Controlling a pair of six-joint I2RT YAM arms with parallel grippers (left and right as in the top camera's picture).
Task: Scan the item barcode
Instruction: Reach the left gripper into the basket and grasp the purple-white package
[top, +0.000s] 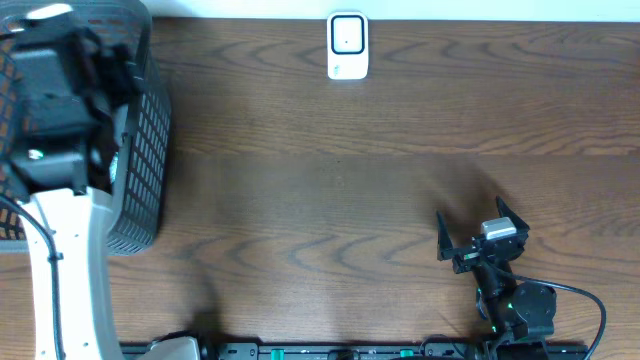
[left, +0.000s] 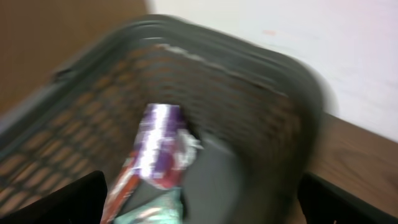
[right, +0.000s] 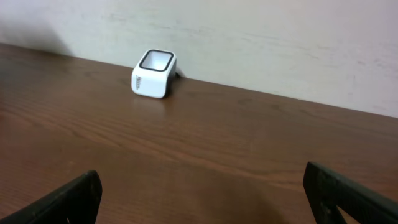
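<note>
The left gripper (left: 200, 198) hangs over the dark mesh basket (top: 145, 150) at the left edge of the table (top: 330, 200), its camera looking down into it. Its two fingers (left: 59, 200) show only as dark tips in the bottom corners of the wrist view. They are spread wide apart with nothing between them, so it has hold of nothing. The wrist picture is blurred, but inside the basket a shiny purple and silver packet (left: 158, 143) lies tilted against the mesh wall. Something red (left: 124, 180) sits just beneath its lower end, and a pale greenish wrapper (left: 155, 213) shows at the bottom edge of the view. Which of these touch one another cannot be told through the blur. From overhead the arm's black head and white forearm (top: 70, 260) cover most of the basket, so the packets are hidden there.

The right gripper (top: 474, 225) is near the front right of the table, well apart from the basket. Its fingers (right: 62, 200) are likewise fully spread and empty, pointing toward the back of the table. The white scanner (top: 348, 46) stands at the back edge in the middle, against the pale wall (right: 249, 37), with a dark-rimmed window on its top face — well apart from both grippers and from the basket
</note>
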